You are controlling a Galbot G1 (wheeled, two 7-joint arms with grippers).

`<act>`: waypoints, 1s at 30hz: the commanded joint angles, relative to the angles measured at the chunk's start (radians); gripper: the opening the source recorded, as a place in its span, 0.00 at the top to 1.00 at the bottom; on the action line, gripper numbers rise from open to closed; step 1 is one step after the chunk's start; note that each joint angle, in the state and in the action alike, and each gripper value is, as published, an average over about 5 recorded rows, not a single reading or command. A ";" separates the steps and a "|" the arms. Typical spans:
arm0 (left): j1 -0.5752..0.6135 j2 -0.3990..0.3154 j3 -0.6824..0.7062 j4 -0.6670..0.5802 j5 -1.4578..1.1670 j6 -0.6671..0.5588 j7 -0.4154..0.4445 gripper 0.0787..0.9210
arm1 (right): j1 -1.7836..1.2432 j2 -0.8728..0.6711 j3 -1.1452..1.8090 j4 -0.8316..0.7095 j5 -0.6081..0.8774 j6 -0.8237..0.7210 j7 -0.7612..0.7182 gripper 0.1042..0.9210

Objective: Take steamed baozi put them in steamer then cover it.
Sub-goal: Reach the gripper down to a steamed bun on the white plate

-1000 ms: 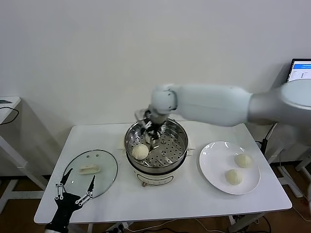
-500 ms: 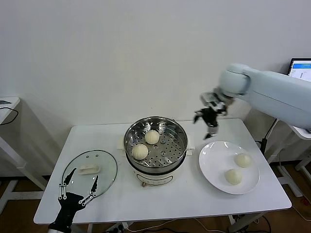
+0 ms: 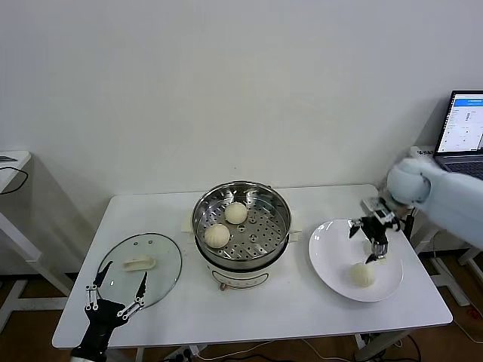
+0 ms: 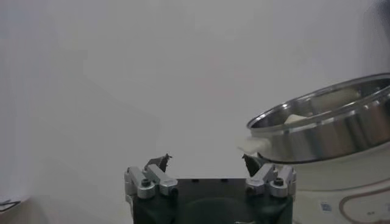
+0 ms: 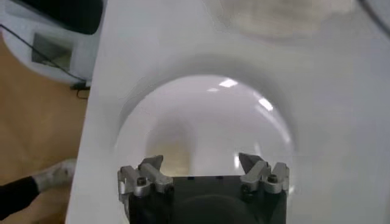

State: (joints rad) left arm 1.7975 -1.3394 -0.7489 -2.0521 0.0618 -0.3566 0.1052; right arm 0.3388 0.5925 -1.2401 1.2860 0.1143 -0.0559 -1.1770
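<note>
R tool [image 3: 369, 239] wide open over plate [image 3: 332, 260] w/ 2 baozi [image 3: 363, 274] left: centre on far bun, pinch gently (L tool [image 3: 115, 296] wide, idle near cover [image 3: 155, 264]).

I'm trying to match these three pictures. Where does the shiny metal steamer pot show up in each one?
Head view: the steamer stands mid-table, between the glass lid and the white plate.
Left wrist view: its shiny rim shows at the right edge, beyond the left tool.
Right wrist view: not in it; only the plate and the right tool.
Shared landmark: the white table, in the head and right wrist views only.
</note>
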 commanded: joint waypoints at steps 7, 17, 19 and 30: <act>0.006 -0.004 -0.011 0.005 0.000 -0.006 -0.003 0.12 | -0.165 -0.039 0.067 -0.017 -0.072 -0.016 0.085 0.12; 0.003 -0.008 -0.020 0.008 -0.004 -0.008 -0.002 0.12 | -0.212 -0.015 0.104 -0.040 -0.095 -0.021 0.119 0.12; 0.002 -0.007 -0.024 0.009 -0.005 -0.008 -0.002 0.12 | -0.221 -0.008 0.113 -0.047 -0.101 -0.020 0.121 0.12; -0.005 -0.005 -0.040 0.012 -0.023 -0.005 -0.001 0.12 | -0.227 0.000 0.118 -0.050 -0.104 -0.026 0.138 0.24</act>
State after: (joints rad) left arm 1.7923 -1.3439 -0.7868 -2.0414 0.0432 -0.3632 0.1034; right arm 0.1324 0.5908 -1.1347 1.2409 0.0206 -0.0803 -1.0516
